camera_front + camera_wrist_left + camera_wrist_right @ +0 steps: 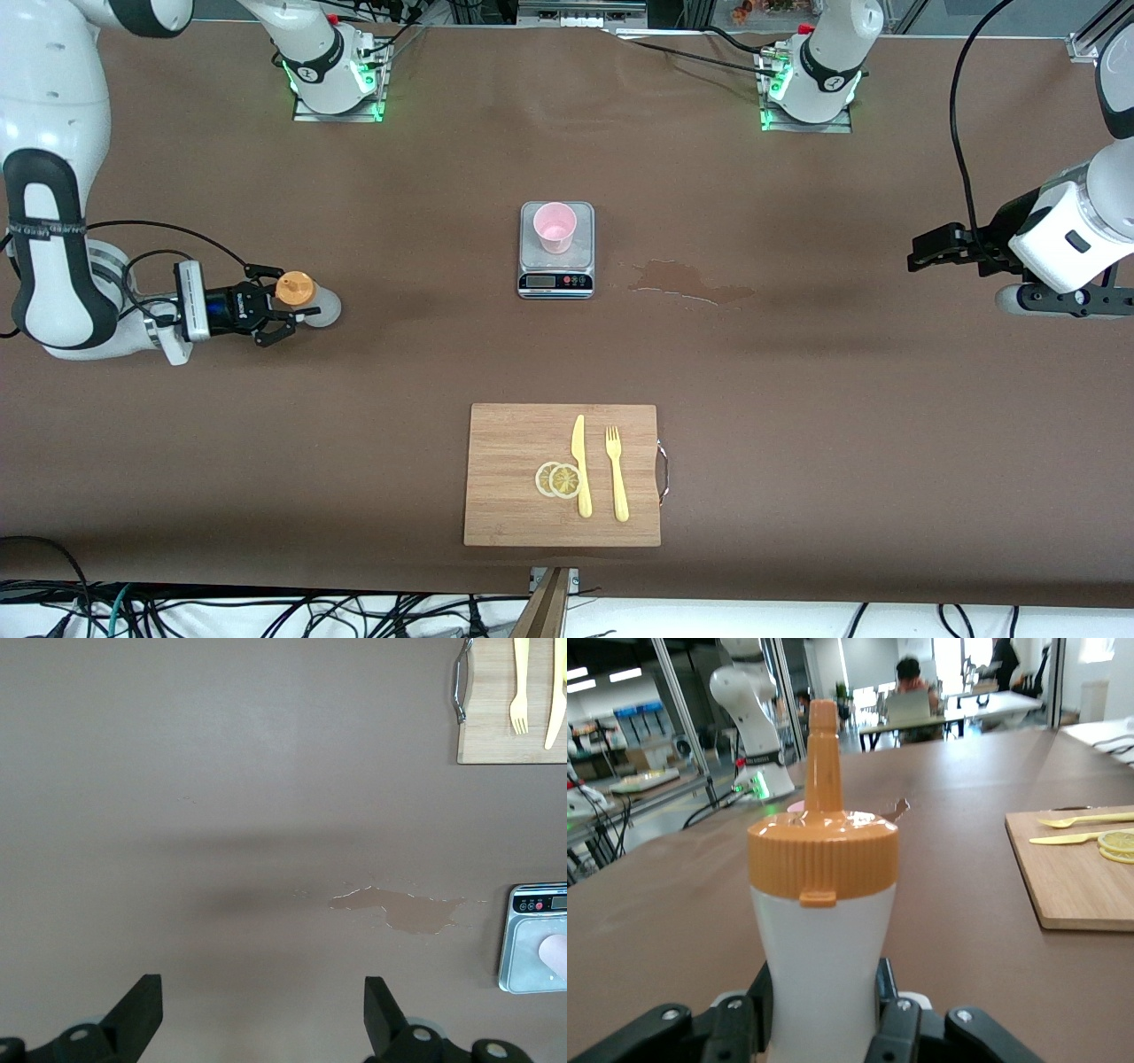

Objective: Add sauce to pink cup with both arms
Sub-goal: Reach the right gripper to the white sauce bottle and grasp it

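With the right gripper (285,312) pinching the translucent whitish squeeze bottle with an orange cap (306,299), lift it straight, upright, toward the pale pink plastic cup (555,227) on the grey scale (555,282); the left gripper (921,254) waits toward its own end of the table from that cup, jaws spread.

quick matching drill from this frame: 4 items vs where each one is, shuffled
Things:
1. pink cup
2. sauce bottle
3. fork
4. left tool

Places or states:
A. on the cutting board
B. open, over bare table
C. on the scale
D. gripped by the right tool

Pairs: 1-C, 2-D, 3-A, 4-B
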Controlling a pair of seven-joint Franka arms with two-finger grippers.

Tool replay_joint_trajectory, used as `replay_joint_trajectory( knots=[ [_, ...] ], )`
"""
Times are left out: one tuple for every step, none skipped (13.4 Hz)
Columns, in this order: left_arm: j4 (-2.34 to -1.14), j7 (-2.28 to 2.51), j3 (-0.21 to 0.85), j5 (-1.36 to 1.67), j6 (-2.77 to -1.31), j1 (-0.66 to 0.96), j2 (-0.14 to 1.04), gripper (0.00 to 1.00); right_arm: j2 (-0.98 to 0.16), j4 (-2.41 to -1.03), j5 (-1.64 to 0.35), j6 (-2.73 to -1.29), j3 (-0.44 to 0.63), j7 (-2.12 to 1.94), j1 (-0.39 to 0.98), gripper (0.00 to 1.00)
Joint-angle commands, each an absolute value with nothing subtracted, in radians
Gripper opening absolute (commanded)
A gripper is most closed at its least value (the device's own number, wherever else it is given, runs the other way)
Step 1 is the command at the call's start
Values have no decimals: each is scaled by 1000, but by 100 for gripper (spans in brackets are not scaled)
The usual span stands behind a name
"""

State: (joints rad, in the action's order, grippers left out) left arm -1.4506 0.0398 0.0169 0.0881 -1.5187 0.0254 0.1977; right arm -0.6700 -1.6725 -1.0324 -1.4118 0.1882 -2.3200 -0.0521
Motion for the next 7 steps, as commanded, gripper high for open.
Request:
replay_joint_trajectory(
  knots=[
    [-1427,46,25,68,-1503,25,204,100,-534,-1710,-939,-1520,195,-2164,53,9],
    [-1427,46,25,67,-1503,25,204,100,-502,-1710,-904,-1563,195,-2107,101,9],
    [-1427,46,25,69,-1503,25,204,100,-477,-1710,-849,-1606,195,-2059,151,9],
    [-1427,46,25,69,-1503,23,204,100,-457,-1712,-812,-1635,193,-2030,197,9],
    [-1427,46,25,69,-1503,23,204,100,-425,-1729,-767,-1666,196,-1984,254,9],
    [-1427,46,25,69,-1503,23,204,100,-387,-1756,-706,-1710,193,-1921,283,9],
    [-1425,46,25,69,-1503,23,206,100,-358,-1781,-668,-1733,190,-1863,322,9]
  ],
)
